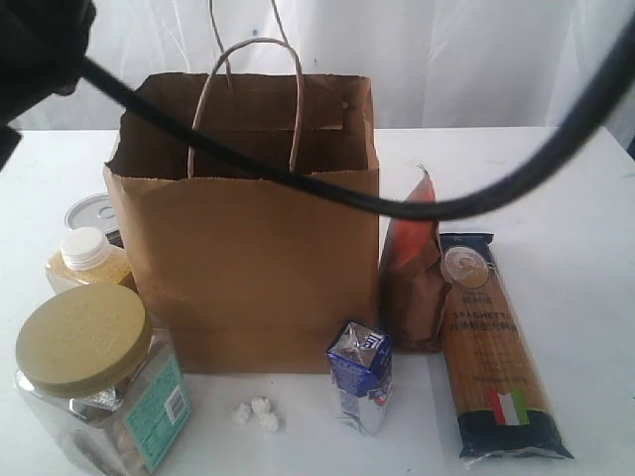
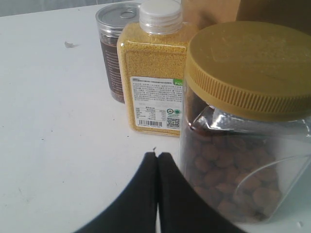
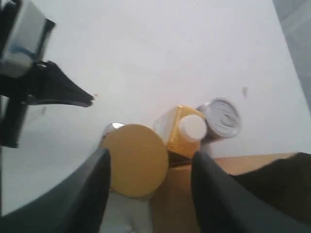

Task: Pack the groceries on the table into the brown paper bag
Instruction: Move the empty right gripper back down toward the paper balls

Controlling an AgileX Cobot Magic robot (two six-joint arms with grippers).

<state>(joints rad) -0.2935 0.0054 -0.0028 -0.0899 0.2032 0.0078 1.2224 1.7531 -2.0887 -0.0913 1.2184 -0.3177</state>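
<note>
The table (image 1: 585, 198) is a plain white, smooth top, bare apart from the groceries, a few tiny white lumps (image 1: 256, 414) near the front edge and a small dark speck (image 2: 70, 44) out past the can. A pale, light-filled curtain (image 1: 446, 59) closes off the room behind it, and a black cable (image 1: 417, 206) sags across the exterior view.

The brown paper bag (image 1: 248, 268) stands upright and open in the middle, handles up. On its left the tin can (image 1: 94, 210), the yellow white-capped bottle (image 1: 87, 260) and the tan-lidded clear jar (image 1: 94, 367) sit in a close row from back to front (the jar is full of brown nuts). The small blue-white carton (image 1: 361, 377) stands just in front of the bag's right corner. The brown-orange pouch (image 1: 415, 278) leans against the bag's right side. The long spaghetti packet (image 1: 491, 347) lies flat beside the pouch.

The left gripper (image 2: 156, 156) is low over the table just beside the jar, its black fingers pressed together with nothing between them. The right gripper (image 3: 150, 160) is raised over that same cluster, fingers spread apart and holding nothing; between them the camera looks down on the jar's lid, the bottle cap, the can top and the bag's rim
</note>
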